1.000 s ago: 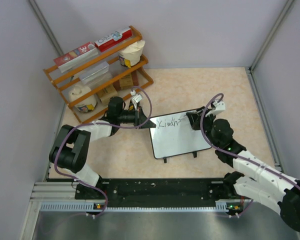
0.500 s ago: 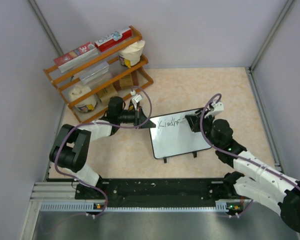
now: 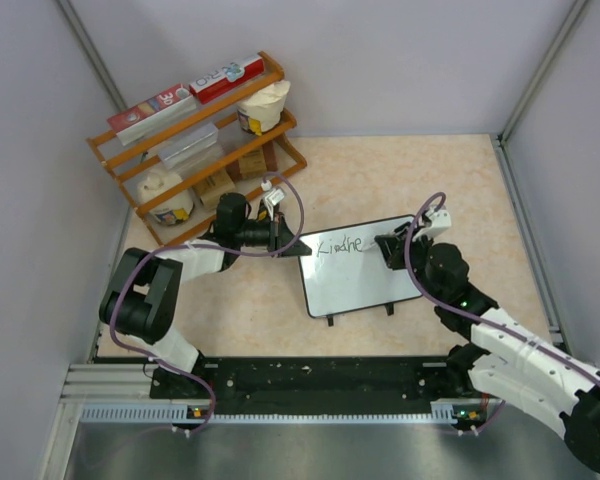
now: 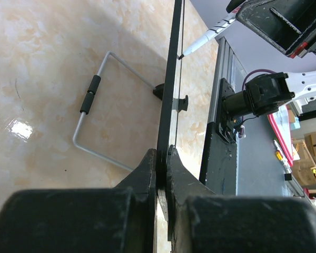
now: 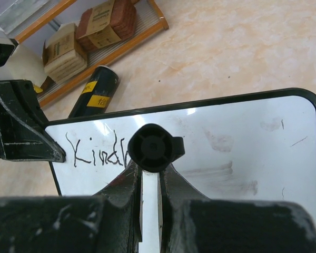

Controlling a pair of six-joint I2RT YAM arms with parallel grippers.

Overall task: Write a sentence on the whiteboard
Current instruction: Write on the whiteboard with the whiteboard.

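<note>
The whiteboard (image 3: 365, 280) stands on the table, black-framed. My left gripper (image 3: 292, 244) is shut on its upper left corner. In the left wrist view the board's frame (image 4: 171, 79) runs edge-on between the closed fingers (image 4: 147, 168). My right gripper (image 3: 386, 246) is shut on a white marker (image 5: 150, 211) with a black end (image 5: 151, 147). The marker's tip (image 4: 185, 51) touches the board's top line. The sentence (image 3: 340, 245) begins "Kind" (image 5: 95, 153); later letters sit behind the marker in the right wrist view.
A wooden rack (image 3: 195, 140) with boxes, white tubs and a clear plastic container stands at the back left. A black can (image 5: 97, 92) lies beside it. A wire stand loop (image 4: 95, 95) rests behind the board. Grey walls close three sides; a metal rail (image 3: 310, 385) runs along the front.
My right gripper has slid a little to the right along the top line with the marker, and another letter now shows there. The left gripper and the board have stayed put.
</note>
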